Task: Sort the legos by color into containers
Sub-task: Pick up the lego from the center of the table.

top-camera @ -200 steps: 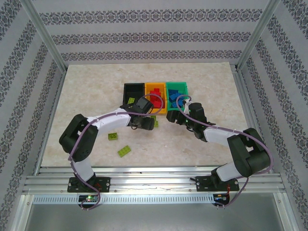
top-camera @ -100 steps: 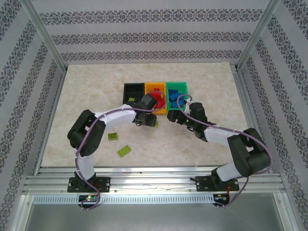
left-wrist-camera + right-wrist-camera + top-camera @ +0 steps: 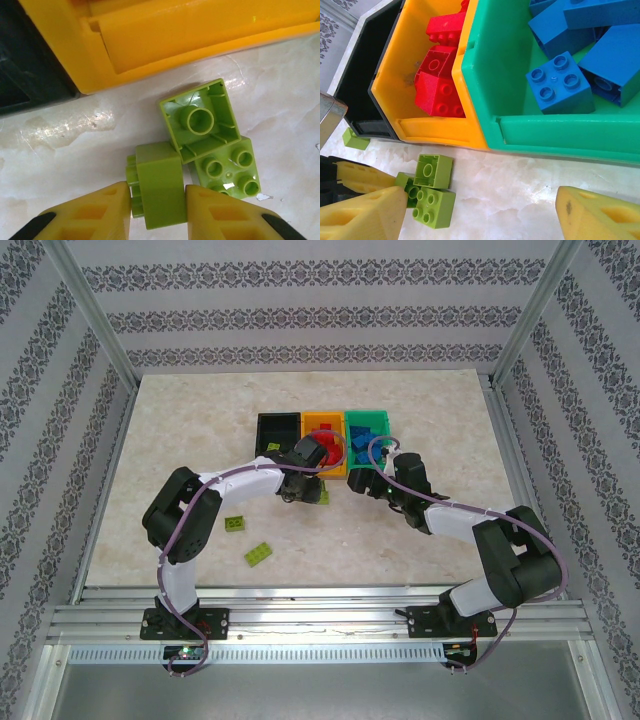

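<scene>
Hidden: from overhead, the left arm's wrist covers the lime cluster and the near end of the orange-yellow bin (image 3: pixel 322 421).
Hard to make out: the black bin (image 3: pixel 362 75) is too dark inside to read. A lime bit (image 3: pixel 356 139) sits at its near wall; in or out, I cannot tell.
Cut off: the blue legos (image 3: pixel 560 82) run past the right wrist view's top edge.
Orange-yellow bin: red legos (image 3: pixel 437 80).
Green bin (image 3: pixel 495 65): the blue legos.
Left jaws: closed on a lime brick (image 3: pixel 157 182) lying sideways on the counter (image 3: pixel 75 150), just before the orange-yellow bin. It touches an upturned lime brick (image 3: pixel 200 120), which lies against a studs-up lime brick (image 3: pixel 227 167).
Right jaws: wide apart, holding nothing, over the counter before the green bin.
Loose: a near lime brick (image 3: pixel 236 524) and a nearer lime brick (image 3: pixel 258 554), well apart from the bins.
</scene>
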Tool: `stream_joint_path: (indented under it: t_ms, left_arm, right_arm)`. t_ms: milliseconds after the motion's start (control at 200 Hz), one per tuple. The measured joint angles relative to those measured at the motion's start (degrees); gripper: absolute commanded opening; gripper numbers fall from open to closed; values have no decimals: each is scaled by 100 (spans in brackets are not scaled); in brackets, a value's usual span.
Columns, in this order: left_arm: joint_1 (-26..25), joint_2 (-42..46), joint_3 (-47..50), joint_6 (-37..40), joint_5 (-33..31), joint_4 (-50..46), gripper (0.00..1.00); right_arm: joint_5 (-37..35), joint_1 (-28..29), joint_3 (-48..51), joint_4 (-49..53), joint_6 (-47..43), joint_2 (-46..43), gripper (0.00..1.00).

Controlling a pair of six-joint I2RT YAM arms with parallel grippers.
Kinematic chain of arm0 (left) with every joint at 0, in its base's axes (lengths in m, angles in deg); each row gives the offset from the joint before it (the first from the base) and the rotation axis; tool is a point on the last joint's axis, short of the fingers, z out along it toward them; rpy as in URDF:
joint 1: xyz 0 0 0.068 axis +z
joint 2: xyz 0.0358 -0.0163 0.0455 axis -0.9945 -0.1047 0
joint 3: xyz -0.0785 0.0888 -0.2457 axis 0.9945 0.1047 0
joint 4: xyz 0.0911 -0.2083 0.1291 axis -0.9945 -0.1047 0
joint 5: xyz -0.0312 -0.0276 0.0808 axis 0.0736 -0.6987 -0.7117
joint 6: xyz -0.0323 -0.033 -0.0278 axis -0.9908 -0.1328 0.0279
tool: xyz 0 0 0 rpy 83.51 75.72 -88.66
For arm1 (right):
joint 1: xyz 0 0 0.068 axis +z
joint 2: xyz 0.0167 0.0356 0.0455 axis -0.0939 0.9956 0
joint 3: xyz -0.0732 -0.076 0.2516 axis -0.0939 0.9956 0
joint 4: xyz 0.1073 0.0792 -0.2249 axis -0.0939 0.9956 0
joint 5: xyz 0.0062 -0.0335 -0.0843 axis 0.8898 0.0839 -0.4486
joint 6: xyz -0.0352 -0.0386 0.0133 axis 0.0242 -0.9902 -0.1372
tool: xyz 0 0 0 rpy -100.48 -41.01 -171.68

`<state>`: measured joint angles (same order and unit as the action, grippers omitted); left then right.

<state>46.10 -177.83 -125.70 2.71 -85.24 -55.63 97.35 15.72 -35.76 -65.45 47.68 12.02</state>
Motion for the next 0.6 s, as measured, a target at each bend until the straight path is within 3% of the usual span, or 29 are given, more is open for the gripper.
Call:
stream_joint_path:
  t_ms: [345, 600]
  left_arm:
    - [0, 57, 0, 7, -131, -94, 31]
    - [68, 595, -9, 164, -516, -487, 31]
  right_arm:
    - [13, -26, 0, 2, 0, 0, 79]
    - [50, -39, 0, 0, 2, 0, 79]
